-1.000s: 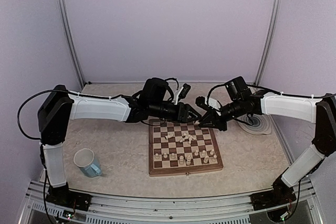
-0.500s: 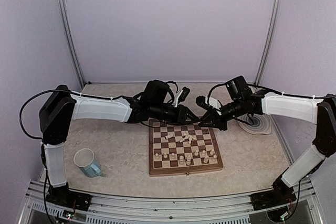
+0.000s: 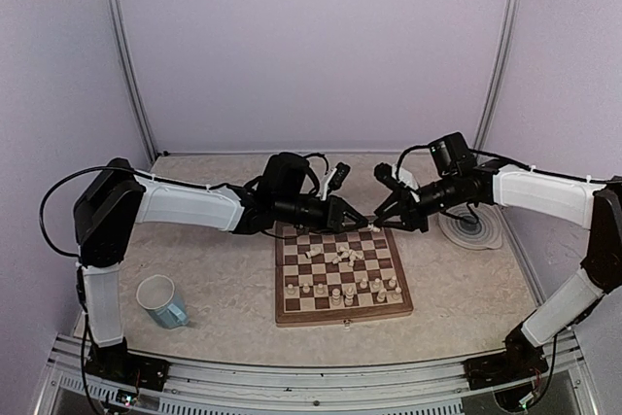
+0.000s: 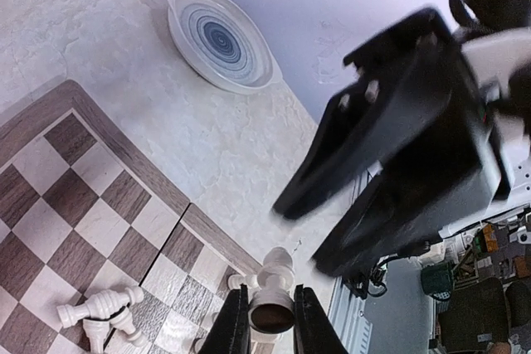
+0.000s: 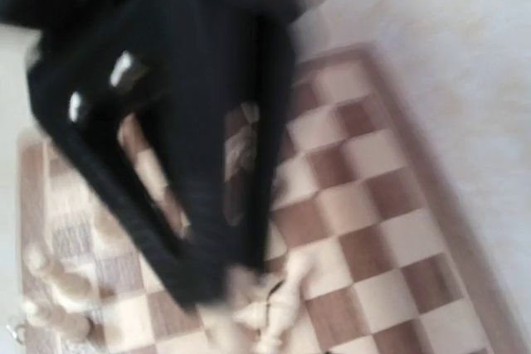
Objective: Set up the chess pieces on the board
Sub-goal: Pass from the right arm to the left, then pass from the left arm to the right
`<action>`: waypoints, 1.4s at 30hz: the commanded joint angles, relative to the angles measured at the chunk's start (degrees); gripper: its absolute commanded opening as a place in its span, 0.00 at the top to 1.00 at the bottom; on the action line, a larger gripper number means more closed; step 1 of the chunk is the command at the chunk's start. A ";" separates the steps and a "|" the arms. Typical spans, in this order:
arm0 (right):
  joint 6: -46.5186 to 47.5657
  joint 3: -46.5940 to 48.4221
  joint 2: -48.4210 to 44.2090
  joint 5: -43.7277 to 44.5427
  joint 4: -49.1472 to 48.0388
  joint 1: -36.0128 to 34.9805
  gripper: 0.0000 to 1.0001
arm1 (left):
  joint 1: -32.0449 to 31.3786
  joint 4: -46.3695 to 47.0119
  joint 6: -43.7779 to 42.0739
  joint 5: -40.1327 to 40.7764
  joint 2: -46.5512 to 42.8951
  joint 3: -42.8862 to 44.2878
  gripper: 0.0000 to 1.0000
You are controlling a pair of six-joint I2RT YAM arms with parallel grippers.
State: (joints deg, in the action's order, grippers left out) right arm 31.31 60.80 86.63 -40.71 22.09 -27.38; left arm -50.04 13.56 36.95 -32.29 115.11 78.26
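One board (image 3: 289, 259) on mottled beige bench (image 3: 214, 269), lilac walls (image 3: 311, 46) around; left jaws clamped on chess piece (image 4: 272, 292); right jaws apart.

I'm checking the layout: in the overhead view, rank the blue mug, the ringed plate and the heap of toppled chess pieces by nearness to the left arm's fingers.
1. Heap of toppled chess pieces, mid-board, close by the left arm's fingers.
2. Ringed plate, far right.
3. Blue mug, near left.
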 commanded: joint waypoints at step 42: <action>-43.92 0.42 0.30 -33.56 -27.23 5.58 0.72 | -0.66 40.44 14.75 2.22 -2.56 -10.50 0.91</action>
State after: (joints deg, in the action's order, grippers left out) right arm -11.53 60.29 88.66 -74.50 -3.18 -21.69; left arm -50.28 54.35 52.23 -30.41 111.42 66.57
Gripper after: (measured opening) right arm 0.288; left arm 0.155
